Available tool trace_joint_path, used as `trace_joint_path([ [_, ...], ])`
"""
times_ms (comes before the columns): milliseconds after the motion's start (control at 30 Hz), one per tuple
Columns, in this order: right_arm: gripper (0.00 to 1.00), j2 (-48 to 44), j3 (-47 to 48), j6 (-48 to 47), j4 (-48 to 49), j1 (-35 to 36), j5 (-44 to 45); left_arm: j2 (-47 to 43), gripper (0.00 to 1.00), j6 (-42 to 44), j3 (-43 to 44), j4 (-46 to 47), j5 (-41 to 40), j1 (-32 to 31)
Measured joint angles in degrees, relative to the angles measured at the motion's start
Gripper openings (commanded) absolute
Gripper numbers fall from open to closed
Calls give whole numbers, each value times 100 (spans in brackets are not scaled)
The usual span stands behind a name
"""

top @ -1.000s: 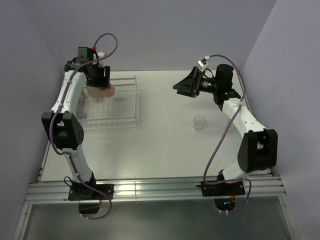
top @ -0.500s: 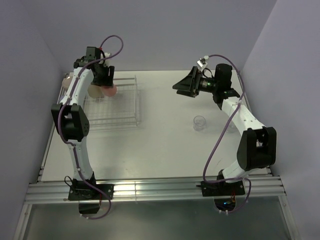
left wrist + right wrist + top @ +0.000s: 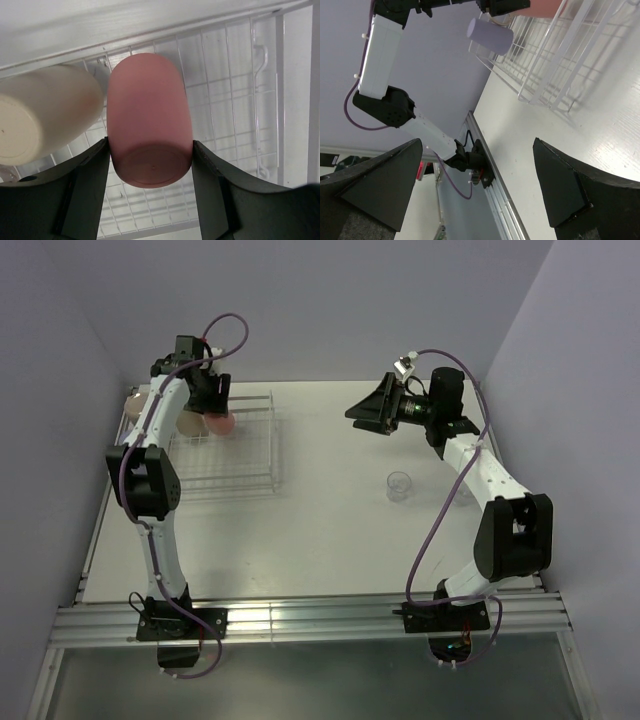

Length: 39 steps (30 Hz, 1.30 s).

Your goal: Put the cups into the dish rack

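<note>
The left claw [image 3: 150, 147] pinches a red cup [image 3: 150, 130] from both sides, one black finger [image 3: 85, 185] pressed on each side. The cup is smooth plastic, round, with a flat bottom that faces the wrist camera. It is over the back middle part of the rack [image 3: 235, 100], which is made of thin pale bars crossing in a grid. I cannot tell if the cup touches the bars. A tan cup [image 3: 45, 117] lies on its side right beside it. A purple cup [image 3: 490, 35] lies on its side at the rack's edge. The right claw [image 3: 478, 144] is spread wide and holds nothing, up above the white table [image 3: 330, 530]. A small clear glass [image 3: 399, 485] stands on the table near the right arm, well apart from the rack.
</note>
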Motion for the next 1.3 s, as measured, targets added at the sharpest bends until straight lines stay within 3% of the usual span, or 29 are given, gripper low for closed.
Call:
trace_joint_path([
  [100, 100, 2, 0, 17, 0, 0, 0, 37, 10, 11, 50, 70, -4, 0],
  [233, 100, 2, 0, 20, 0, 0, 0, 68, 30, 11, 66, 90, -7, 2],
  [400, 100, 13, 0, 17, -7, 0, -2, 166, 45, 13, 205, 129, -9, 0],
  [500, 100, 24, 2, 17, -7, 0, -2, 223, 59, 13, 278, 151, -7, 0],
  [533, 100, 26, 2, 15, -7, 0, -2, 223, 67, 13, 278, 149, -9, 2],
  [600, 100, 28, 2, 17, -7, 0, -2, 223, 71, 15, 278, 151, -11, 2],
  [633, 100, 28, 2, 17, -7, 0, -2, 223, 81, 11, 278, 151, -15, 2],
  [800, 100, 28, 2, 17, -4, 0, -4, 223, 87, 15, 278, 157, -46, 2],
  [833, 100, 28, 2, 17, -7, 0, -4, 223, 98, 13, 278, 162, -55, 2],
  [1300, 100, 28, 146, -356, -330, -2, 31, 94, 99, 15, 361, 367, -37, 2],
])
